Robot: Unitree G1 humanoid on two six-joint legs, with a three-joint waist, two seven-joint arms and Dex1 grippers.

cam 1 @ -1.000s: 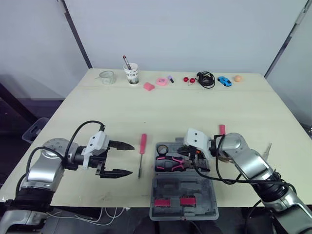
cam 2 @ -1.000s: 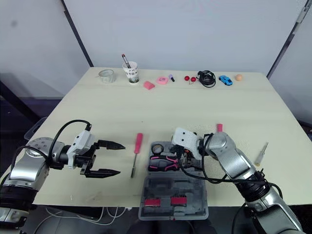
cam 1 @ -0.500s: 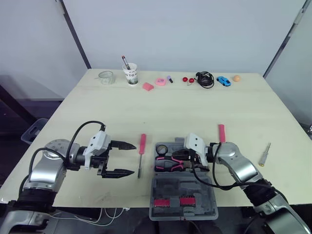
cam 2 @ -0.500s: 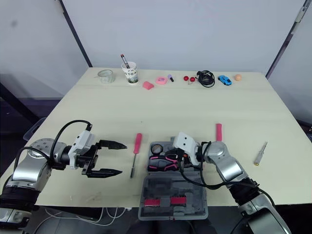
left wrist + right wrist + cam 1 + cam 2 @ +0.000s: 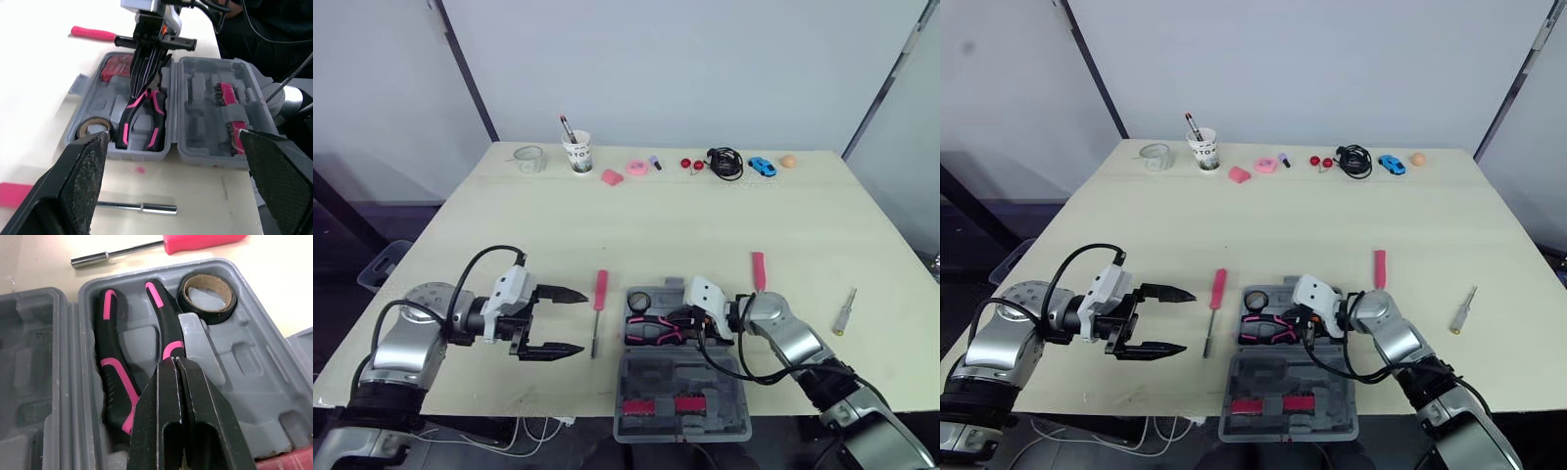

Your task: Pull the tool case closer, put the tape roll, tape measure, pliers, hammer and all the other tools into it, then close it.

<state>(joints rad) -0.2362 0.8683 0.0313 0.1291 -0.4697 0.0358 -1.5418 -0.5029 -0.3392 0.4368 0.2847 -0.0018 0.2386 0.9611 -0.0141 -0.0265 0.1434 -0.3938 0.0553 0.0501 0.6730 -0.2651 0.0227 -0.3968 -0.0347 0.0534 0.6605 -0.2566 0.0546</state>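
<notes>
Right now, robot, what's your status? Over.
Left gripper open. Right gripper shut above pliers in tool case. Tape roll stowed. Red screwdriver lies outside.

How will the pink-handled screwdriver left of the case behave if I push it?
The screwdriver looks rigid, with a straight metal shaft and a handle, so it shouldn't flex. Lying flat on the table, it may roll if pushed sideways. The thin shaft looks slippery; the handle seems safer to grip.
</notes>
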